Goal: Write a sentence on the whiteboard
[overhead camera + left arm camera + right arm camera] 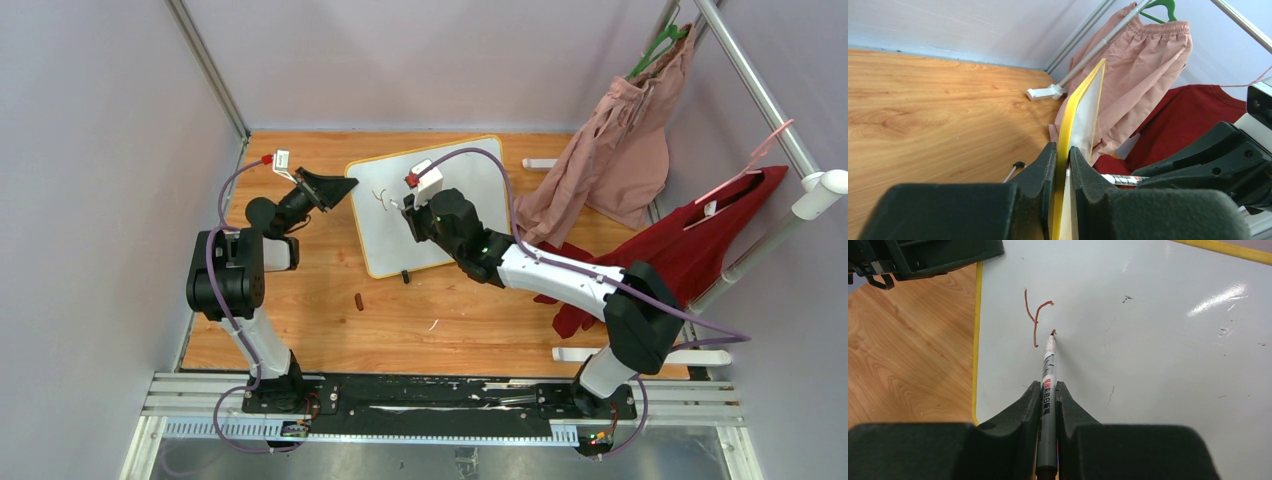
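The whiteboard (380,240) lies centre frame; my left fingers (1040,170) clench its yellow edge, and my right fingers (1020,410) grasp a marker (1048,385), tip on the board beside a reddish Y (1035,315).

The right arm (550,272) hides part of the whiteboard (472,192).

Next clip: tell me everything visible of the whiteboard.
The whiteboard is a glossy white rectangle with a thin yellow frame and rounded corners, held up skewed above the wooden table. The left gripper is shut on its left edge. The marker, held in the right gripper, touches its surface beside one reddish-brown Y-shaped stroke. A few dark specks mark it.
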You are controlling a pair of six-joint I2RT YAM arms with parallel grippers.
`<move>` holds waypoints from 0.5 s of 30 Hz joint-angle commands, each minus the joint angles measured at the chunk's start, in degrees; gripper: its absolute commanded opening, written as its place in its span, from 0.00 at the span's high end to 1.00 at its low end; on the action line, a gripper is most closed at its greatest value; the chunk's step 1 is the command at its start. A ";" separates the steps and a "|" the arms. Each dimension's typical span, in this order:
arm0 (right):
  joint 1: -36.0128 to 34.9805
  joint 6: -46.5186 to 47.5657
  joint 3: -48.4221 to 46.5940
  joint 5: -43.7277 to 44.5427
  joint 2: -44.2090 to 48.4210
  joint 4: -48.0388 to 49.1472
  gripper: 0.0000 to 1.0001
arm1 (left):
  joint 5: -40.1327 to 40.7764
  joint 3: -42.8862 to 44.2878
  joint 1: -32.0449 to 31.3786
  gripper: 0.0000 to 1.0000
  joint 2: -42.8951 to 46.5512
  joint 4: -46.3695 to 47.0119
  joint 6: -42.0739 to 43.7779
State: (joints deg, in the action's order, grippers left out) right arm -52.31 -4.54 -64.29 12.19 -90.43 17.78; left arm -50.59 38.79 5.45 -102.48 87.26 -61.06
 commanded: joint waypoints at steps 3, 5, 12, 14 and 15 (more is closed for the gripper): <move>0.90 -0.31 -0.13 1.67 0.19 -3.74 1.00 | -0.48 -1.11 0.22 1.00 1.11 1.46 1.73; 0.98 -0.35 -0.13 2.06 0.38 -4.29 1.00 | -0.48 -1.17 0.26 1.00 1.14 1.42 1.65; 1.59 -0.33 0.12 3.45 1.21 -5.64 1.00 | -0.62 -1.25 0.26 1.00 1.23 1.43 1.73; 1.84 -0.43 0.13 3.84 1.46 -5.63 1.00 | -0.59 -1.21 0.26 1.00 1.23 1.49 1.73; 1.93 -0.55 0.09 3.96 1.51 -5.57 1.00 | -0.59 -1.22 0.26 1.00 1.27 1.53 1.73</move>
State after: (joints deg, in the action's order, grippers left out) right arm -52.10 -4.75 -64.29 12.69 -90.06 14.46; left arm -50.59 38.57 5.43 -102.26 87.24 -61.08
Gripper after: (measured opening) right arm 0.174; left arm 0.145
